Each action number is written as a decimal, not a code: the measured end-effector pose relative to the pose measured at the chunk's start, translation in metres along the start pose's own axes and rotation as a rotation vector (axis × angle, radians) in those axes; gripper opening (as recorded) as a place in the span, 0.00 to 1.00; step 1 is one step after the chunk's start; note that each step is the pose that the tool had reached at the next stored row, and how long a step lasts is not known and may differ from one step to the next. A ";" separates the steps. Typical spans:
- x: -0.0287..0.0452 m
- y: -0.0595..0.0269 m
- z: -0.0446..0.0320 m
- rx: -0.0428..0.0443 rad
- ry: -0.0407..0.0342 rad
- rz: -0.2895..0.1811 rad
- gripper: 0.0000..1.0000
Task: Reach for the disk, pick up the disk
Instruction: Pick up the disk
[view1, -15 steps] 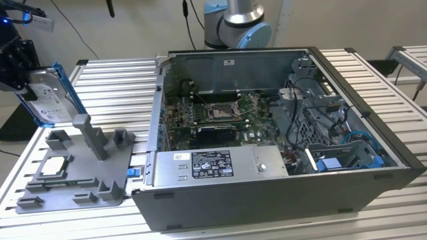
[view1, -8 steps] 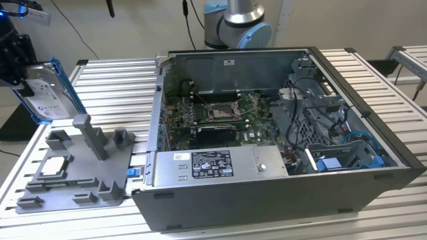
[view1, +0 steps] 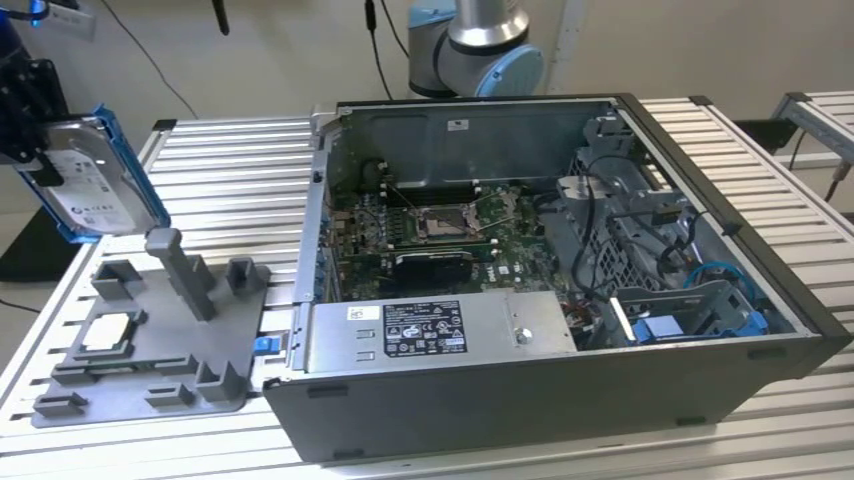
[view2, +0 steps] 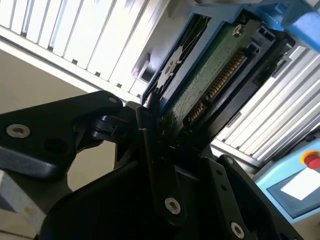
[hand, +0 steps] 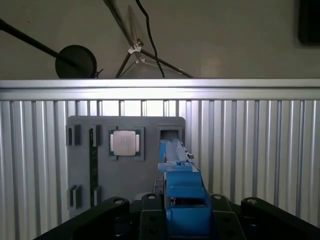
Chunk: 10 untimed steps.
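In the exterior view, the disk, a silver drive with a white label in a bright blue frame, hangs tilted in the air at the far left, above the grey fixture. My black gripper is shut on its upper edge. In the second wrist view the disk shows its green circuit board and blue frame, clamped by my gripper. In the first wrist view the disk is edge-on, a blue strip rising from my gripper.
A grey fixture with upright posts lies below the disk and carries a small silver chip. A small blue bracket sits at its edge. The open computer case stands to the exterior view's right on the slatted table.
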<state>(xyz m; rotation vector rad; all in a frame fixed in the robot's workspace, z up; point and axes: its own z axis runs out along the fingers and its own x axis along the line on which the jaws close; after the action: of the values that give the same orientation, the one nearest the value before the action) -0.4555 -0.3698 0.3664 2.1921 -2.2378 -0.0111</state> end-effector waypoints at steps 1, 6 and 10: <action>0.0000 0.0000 -0.0012 0.0001 0.0000 0.000 0.00; 0.0000 0.0001 -0.0076 0.0001 0.0000 0.000 0.00; 0.0000 0.0002 -0.0131 0.0001 -0.0001 0.000 0.00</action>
<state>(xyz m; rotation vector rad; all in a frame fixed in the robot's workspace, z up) -0.4555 -0.3698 0.3796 2.1923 -2.2378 -0.0111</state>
